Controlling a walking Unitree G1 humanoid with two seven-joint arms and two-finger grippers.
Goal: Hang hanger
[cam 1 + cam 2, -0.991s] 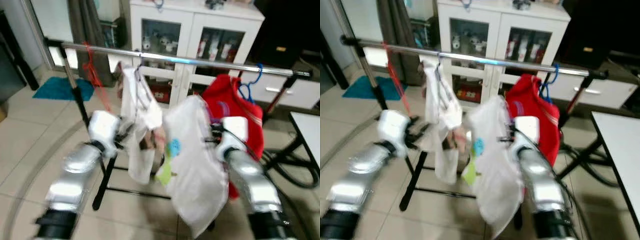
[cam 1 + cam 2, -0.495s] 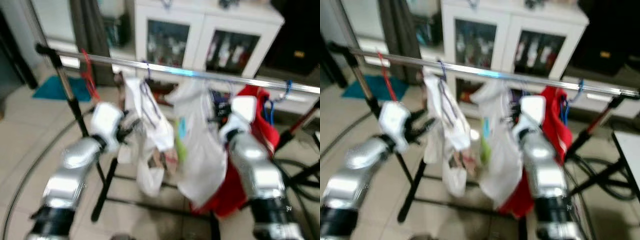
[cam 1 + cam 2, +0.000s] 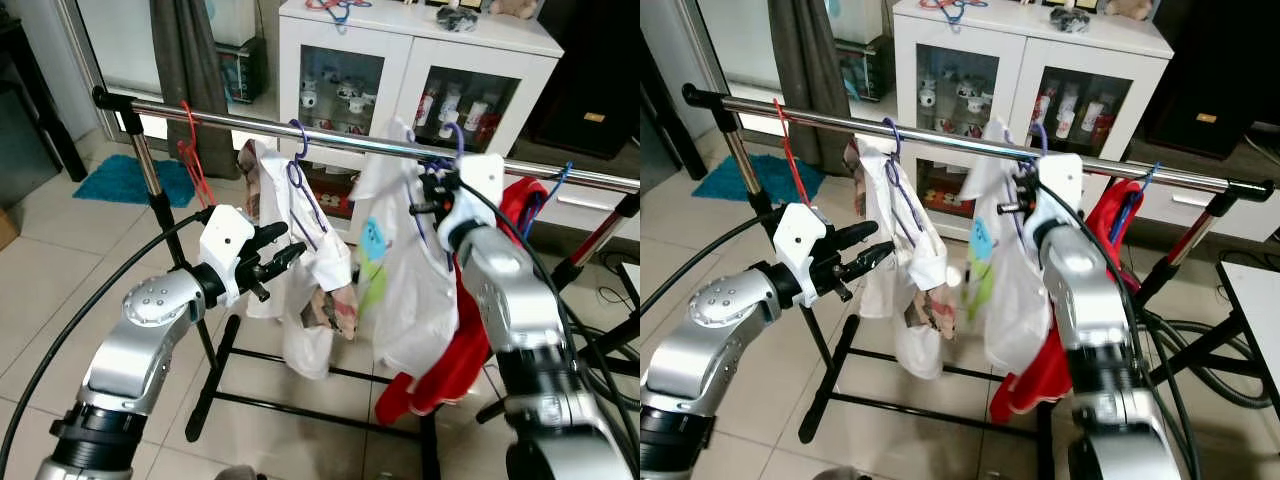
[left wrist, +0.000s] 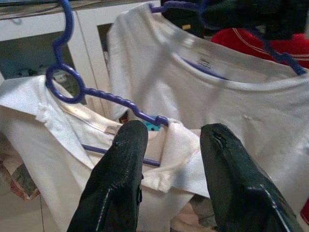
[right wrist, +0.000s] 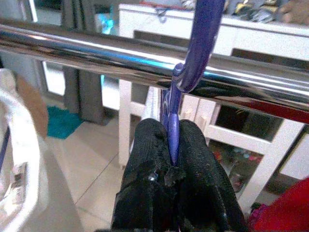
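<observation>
At the far left a red hanger (image 3: pixel 188 150) hangs bare on the chrome rail (image 3: pixel 230 120). Next, the left gripper (image 3: pixel 272 262) hovers with fingers spread and empty beside a cream shirt (image 3: pixel 300 270) on its own purple hanger. Right of that, the right gripper (image 5: pixel 169 159) is pinched on the neck of the purple hanger (image 5: pixel 193 53) carrying the white T-shirt (image 3: pixel 410 290); its hook seems not yet over the rail. What remains, by my reading, is hooking it on, letting go and withdrawing. A red garment (image 3: pixel 520 210) hangs furthest right.

Purple hanger (image 5: pixel 170 121), white shirt (image 3: pixel 415 290), chrome rail (image 5: pixel 87 50)
</observation>
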